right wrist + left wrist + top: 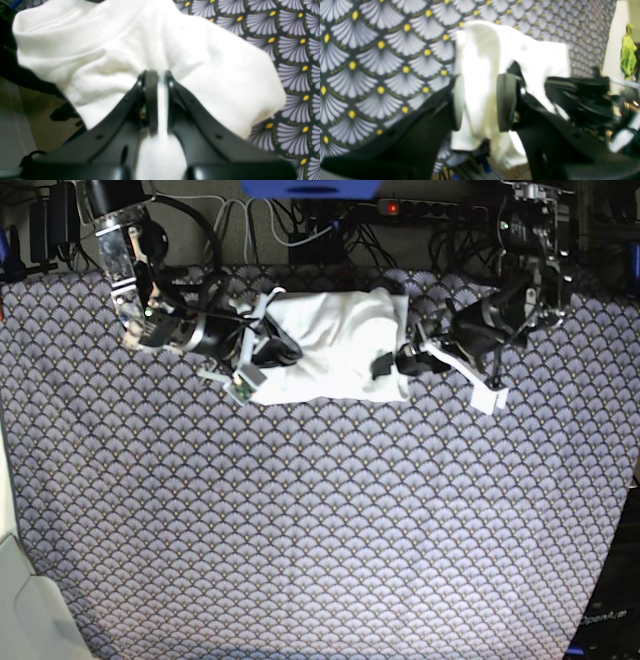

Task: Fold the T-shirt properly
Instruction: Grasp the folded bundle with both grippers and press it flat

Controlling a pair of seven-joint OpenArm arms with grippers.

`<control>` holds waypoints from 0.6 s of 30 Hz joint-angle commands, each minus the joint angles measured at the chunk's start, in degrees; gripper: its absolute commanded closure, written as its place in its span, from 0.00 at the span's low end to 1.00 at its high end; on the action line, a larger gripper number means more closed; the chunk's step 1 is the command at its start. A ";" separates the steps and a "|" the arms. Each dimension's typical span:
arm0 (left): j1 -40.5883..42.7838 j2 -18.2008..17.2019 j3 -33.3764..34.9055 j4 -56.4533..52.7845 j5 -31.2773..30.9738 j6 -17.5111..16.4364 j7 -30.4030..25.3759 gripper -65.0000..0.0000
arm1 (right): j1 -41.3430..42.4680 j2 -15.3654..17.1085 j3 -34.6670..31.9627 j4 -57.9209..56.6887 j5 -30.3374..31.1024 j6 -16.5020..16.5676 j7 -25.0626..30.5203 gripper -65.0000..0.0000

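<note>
T-shirt point(335, 345) lies bunched on the cloth point(320, 530), at its far edge, middle. Left gripper point(385, 363) at the shirt's right end; right gripper point(280, 348) at its left end.

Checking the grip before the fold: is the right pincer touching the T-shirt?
Touching. The right wrist view shows the right pincer pinching white T-shirt cloth.

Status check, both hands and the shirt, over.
Left hand part open at T-shirt, right hand clamped on it. Shirt bunched white between them on patterned cloth. Nothing in the way.

One T-shirt point(335, 345), two arms, one patterned cloth point(320, 530).
</note>
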 commanded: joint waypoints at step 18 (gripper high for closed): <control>0.68 -0.90 2.80 8.30 -1.38 -0.63 -0.36 0.19 | 0.86 -0.05 0.11 0.97 0.39 0.21 0.45 0.95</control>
